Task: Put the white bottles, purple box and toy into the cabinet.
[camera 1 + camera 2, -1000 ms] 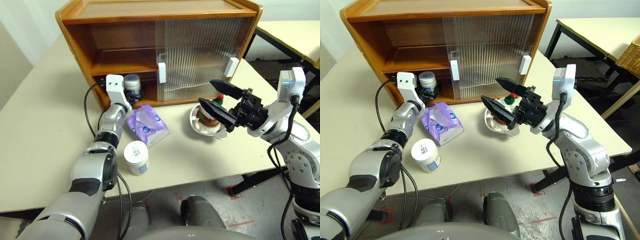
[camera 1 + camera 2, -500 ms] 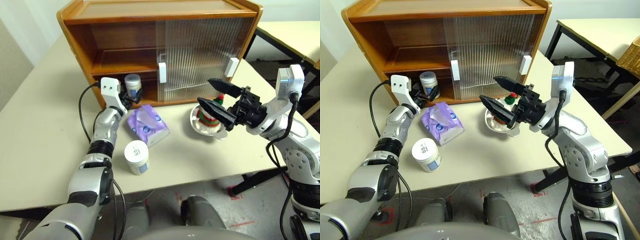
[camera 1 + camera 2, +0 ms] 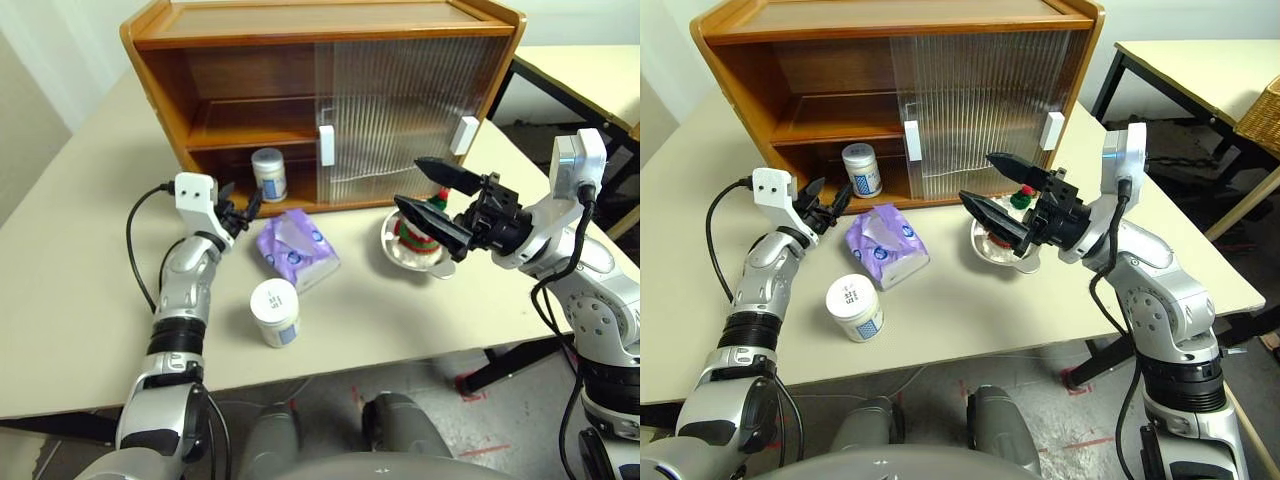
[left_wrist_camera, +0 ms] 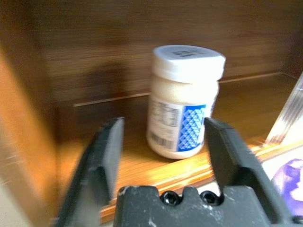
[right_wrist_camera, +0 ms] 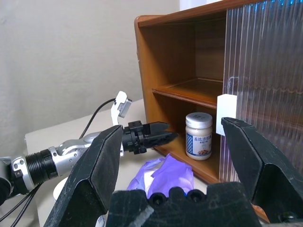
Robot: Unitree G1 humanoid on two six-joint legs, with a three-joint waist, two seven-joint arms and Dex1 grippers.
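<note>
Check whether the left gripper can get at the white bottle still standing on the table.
Probably yes: the left gripper holds nothing and the white bottle stands uncovered beside the purple box.

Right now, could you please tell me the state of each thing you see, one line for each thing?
cabinet: left side open, sliding doors over the right side.
bottle in the cabinet: upright on the bottom shelf, lid on.
bottle on the table: upright, lid on.
purple box: lying on the table.
toy: sitting in its bowl.
left gripper: holding nothing, outside the cabinet.
right gripper: open, empty, above the toy.
</note>
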